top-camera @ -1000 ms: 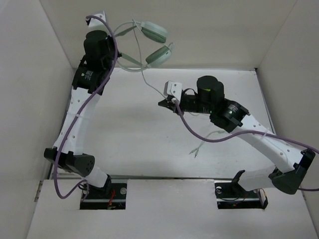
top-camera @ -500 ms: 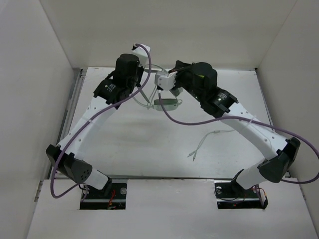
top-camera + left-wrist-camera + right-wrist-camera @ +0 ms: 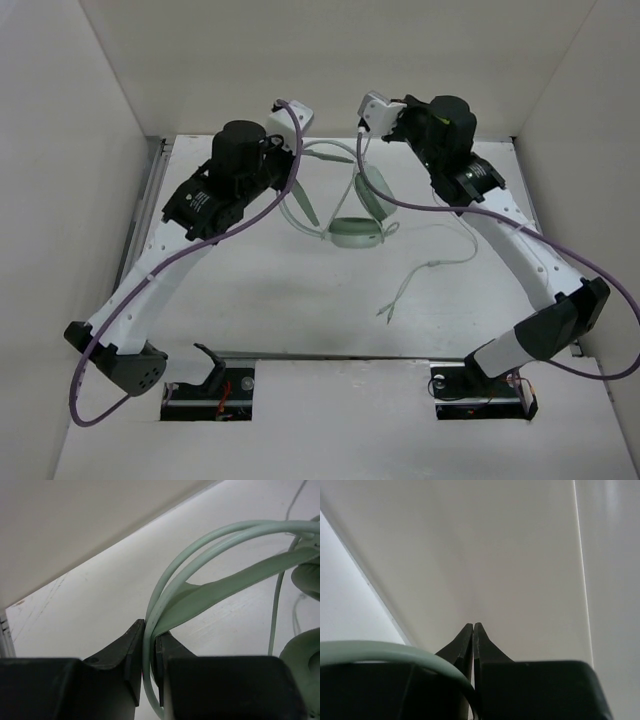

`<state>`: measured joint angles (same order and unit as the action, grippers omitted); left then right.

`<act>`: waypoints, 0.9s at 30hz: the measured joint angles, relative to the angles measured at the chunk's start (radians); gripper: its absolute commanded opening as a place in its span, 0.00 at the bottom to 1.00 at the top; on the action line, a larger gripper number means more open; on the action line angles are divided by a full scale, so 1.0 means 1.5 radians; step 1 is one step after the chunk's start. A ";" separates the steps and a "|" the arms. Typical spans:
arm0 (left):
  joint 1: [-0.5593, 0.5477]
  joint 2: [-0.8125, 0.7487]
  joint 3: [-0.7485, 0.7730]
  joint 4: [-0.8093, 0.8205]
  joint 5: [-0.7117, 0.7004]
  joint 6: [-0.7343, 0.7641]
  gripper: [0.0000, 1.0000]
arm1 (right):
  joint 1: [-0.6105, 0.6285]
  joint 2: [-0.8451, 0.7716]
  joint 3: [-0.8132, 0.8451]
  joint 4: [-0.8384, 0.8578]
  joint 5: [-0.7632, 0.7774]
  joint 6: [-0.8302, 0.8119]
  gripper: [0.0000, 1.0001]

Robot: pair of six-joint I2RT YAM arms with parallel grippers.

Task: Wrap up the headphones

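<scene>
Near back wall point(image 3: 400, 60), left tool point(image 3: 149, 630) clamping headphones point(image 3: 357, 234) headband, right tool point(image 3: 473, 626) pinched shut on cord point(image 3: 385, 649), purple cables point(image 3: 73, 395) alongside

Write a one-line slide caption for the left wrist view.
Close-up: left gripper shut on the thin headband wires of the headphones, two earcups at the frame's right edge.

A robotics lab test cell: plain white wall panels point(image 3: 100, 100) box in a white tabletop point(image 3: 270, 290), with the left arm point(image 3: 150, 275) and right arm point(image 3: 525, 255), trailing purple cables point(image 3: 73, 398), bolted along the frame's bottom edge.
</scene>
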<state>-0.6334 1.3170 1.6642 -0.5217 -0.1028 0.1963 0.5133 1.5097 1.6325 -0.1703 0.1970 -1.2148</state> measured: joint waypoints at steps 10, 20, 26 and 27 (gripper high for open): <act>-0.019 0.005 0.023 -0.074 0.134 -0.020 0.00 | -0.047 0.001 0.075 -0.065 -0.107 0.216 0.14; 0.007 0.080 0.294 -0.100 0.258 -0.115 0.00 | -0.090 -0.012 -0.036 -0.095 -0.422 0.611 0.12; 0.015 0.129 0.436 -0.101 0.324 -0.175 0.00 | -0.093 -0.018 -0.109 0.019 -0.583 0.875 0.14; 0.017 0.134 0.450 -0.101 0.331 -0.184 0.00 | -0.094 -0.018 -0.120 0.047 -0.603 0.918 0.14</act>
<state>-0.6075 1.5177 2.3390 -0.6727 0.3935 -0.0799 0.3729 1.4834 1.4525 -0.0998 -0.7082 0.1627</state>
